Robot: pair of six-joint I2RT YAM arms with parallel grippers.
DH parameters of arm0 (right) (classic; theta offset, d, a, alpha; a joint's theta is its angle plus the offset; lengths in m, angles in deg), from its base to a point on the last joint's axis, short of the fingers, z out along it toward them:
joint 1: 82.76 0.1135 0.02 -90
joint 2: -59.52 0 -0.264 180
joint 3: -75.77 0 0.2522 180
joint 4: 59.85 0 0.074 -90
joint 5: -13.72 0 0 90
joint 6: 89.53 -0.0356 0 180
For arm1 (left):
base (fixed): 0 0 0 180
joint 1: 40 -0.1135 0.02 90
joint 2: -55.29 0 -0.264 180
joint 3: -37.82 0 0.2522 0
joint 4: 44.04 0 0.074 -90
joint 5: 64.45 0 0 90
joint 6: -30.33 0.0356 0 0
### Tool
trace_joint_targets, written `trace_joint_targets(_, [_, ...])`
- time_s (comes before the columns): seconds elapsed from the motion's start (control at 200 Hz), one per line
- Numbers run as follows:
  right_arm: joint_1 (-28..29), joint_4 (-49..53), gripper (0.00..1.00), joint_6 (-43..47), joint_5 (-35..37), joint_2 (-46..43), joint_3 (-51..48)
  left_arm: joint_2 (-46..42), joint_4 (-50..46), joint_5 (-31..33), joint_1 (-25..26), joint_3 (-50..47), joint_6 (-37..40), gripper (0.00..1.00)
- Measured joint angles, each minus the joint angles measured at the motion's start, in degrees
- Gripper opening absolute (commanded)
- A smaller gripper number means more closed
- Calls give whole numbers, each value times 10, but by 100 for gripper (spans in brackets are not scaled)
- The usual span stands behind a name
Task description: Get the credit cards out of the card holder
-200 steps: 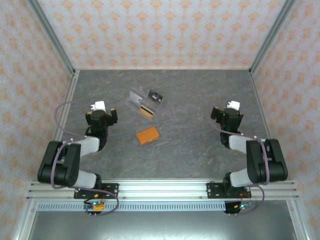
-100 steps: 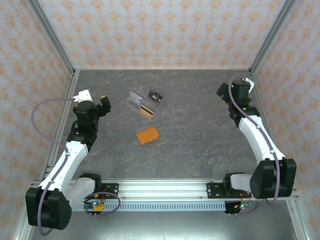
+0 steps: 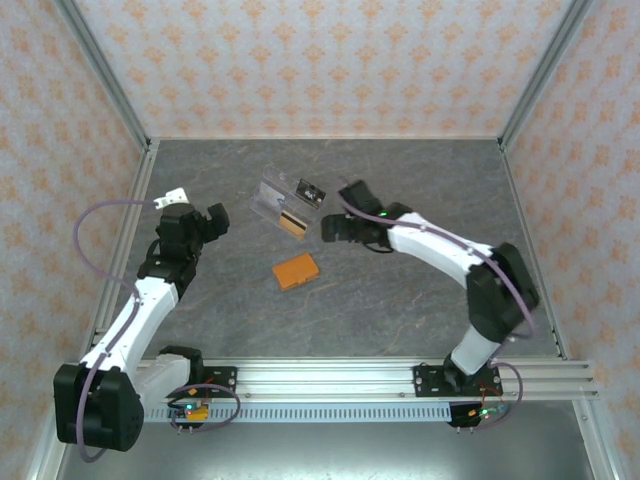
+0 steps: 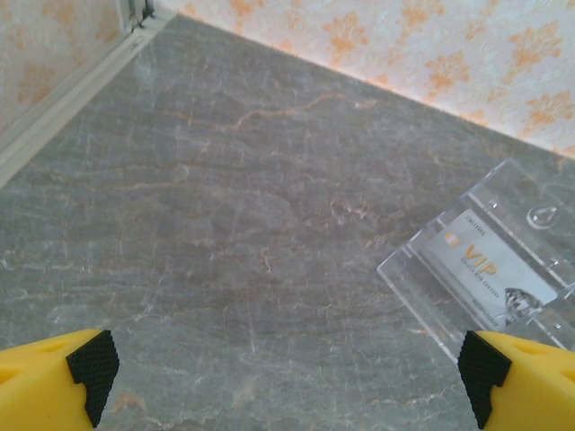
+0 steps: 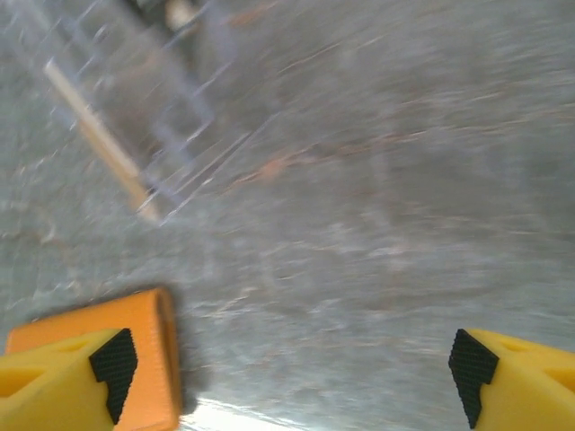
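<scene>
The orange wallet (image 3: 296, 271) lies flat on the table (image 3: 400, 300) near the right gripper (image 5: 287, 359), and a fingertip hides one corner in that blurred view. The left gripper (image 4: 287, 364) faces a clear plastic piece (image 4: 467, 224), cut off at the edge, with a pale card (image 4: 485, 278) on it. Both grippers' fingers stand wide apart, empty.

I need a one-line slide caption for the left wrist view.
Open left tool above the grey table; a pale VIP card lies in a clear plastic piece at right.
</scene>
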Motion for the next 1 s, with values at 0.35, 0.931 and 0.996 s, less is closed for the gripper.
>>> trace_joint_targets(0.35, [102, 52, 86, 25, -14, 160, 128, 36, -22, -10, 0, 6, -41, 100])
trace_joint_targets(0.931, [73, 73, 85, -16, 6, 153, 68, 89, -92, -92, 49, 64, -109, 100])
trace_joint_targets(0.996, [48, 71, 85, -27, 7, 132, 39, 103, -92, -106, 61, 64, -124, 100])
